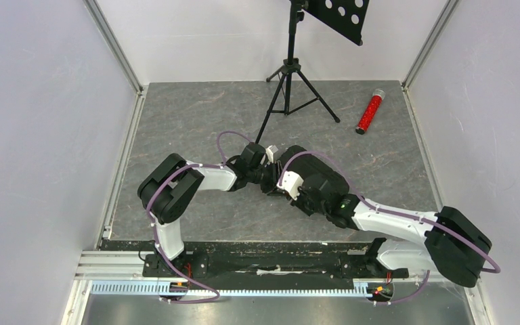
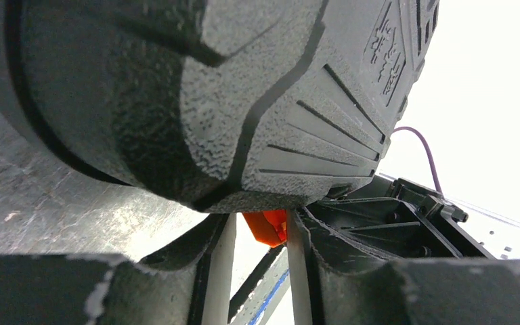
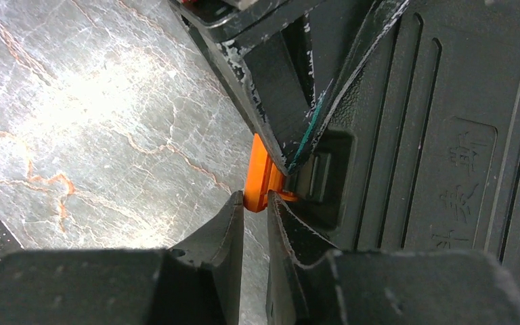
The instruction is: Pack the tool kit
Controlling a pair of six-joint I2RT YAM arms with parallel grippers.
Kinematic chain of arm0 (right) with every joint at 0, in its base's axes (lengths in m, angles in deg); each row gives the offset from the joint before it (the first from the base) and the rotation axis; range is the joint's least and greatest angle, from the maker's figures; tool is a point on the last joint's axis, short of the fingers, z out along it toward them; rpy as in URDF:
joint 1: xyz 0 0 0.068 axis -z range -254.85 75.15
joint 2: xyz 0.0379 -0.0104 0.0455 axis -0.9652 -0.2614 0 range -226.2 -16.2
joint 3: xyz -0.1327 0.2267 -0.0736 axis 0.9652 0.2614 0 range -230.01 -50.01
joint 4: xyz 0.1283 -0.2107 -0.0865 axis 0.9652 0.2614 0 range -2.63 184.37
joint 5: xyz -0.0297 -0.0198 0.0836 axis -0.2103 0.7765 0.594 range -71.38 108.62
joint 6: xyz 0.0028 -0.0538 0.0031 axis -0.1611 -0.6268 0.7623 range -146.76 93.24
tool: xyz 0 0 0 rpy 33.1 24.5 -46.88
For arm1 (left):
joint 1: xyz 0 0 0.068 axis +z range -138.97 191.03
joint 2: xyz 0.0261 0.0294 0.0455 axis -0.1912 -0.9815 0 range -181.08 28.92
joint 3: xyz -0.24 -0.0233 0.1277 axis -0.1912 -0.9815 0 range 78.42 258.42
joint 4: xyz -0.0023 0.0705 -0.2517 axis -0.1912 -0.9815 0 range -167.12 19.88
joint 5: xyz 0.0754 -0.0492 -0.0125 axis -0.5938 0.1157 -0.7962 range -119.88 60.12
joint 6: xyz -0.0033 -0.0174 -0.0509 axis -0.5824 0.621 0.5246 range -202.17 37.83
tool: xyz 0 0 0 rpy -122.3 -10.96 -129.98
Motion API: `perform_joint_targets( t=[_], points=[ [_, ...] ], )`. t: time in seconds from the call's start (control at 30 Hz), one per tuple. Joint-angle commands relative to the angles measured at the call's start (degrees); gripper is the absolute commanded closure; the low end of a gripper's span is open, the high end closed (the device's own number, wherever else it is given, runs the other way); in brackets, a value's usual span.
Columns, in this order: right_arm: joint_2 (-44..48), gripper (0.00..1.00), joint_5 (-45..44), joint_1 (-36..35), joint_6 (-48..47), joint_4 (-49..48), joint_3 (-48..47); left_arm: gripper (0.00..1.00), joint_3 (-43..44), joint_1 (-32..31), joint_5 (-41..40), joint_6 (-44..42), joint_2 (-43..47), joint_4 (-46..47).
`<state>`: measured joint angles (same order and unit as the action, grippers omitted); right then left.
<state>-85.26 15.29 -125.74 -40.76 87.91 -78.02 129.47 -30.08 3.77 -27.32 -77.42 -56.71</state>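
1. The tool kit (image 3: 420,101) fills the space just beyond and to the right of my right jaws (image 3: 254,206), and it looms over my left jaws (image 2: 258,220). It is a black hard-plastic case. No tools show, so I take it the two halves are together. I judge it stiff and hard to dent. If it is loaded it will be weighty, and the load may shift when it is tipped.
2. The table (image 3: 95,135) lies to the left of my right jaws and looks smooth and polished. I expect the case to slide on it when pushed, so one side needs bracing.
3. The lid (image 3: 460,74) is ribbed and has a pebbled skin, which should give friction. Its face is too broad for me to span, so the rim is the place to take hold.
4. The latch (image 3: 258,169) is a thin orange tab sitting right at my tips.
   - My right jaws stand narrow, nipping its lower end, with both sides touching it.
   - My left jaws stand partly apart with the same tab between their tips. I cannot tell whether they press on it or on the rim.
   - It looks like the weakest part of the case, so I would press it squarely and not twist it.
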Motion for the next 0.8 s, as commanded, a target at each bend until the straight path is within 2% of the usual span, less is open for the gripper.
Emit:
perform_joint_targets(
  t=[0.0, 0.17, 0.47, 0.57, 0.77],
  points=[
    [1.4, 0.82, -0.7, 1.1, 1.3, -1.7, -2.7, 0.6, 2.1, -0.4, 2.7, 1.5, 2.2, 1.3],
    [2.1, 0.84, 3.2, 4.4, 3.0, -1.9, -2.8, 0.56, 1.2, 0.1, 1.0, 0.5, 4.8, 1.3],
    [3.5, 0.86, 11.4, 8.1, 4.9, -2.8, -2.6, 0.56, -4.6, 1.2, -8.1, -6.5, 15.6, 1.4],
    [4.5, 0.86, 12.7, 9.0, 5.7, -3.4, -2.5, 0.57, -7.1, 1.2, -9.7, -8.4, 17.7, 1.5],
    [5.9, 0.85, 12.4, 11.3, 7.3, -3.5, -1.8, 0.64, -10.0, 0.1, -7.3, -9.3, 17.6, 4.2]
  ],
)
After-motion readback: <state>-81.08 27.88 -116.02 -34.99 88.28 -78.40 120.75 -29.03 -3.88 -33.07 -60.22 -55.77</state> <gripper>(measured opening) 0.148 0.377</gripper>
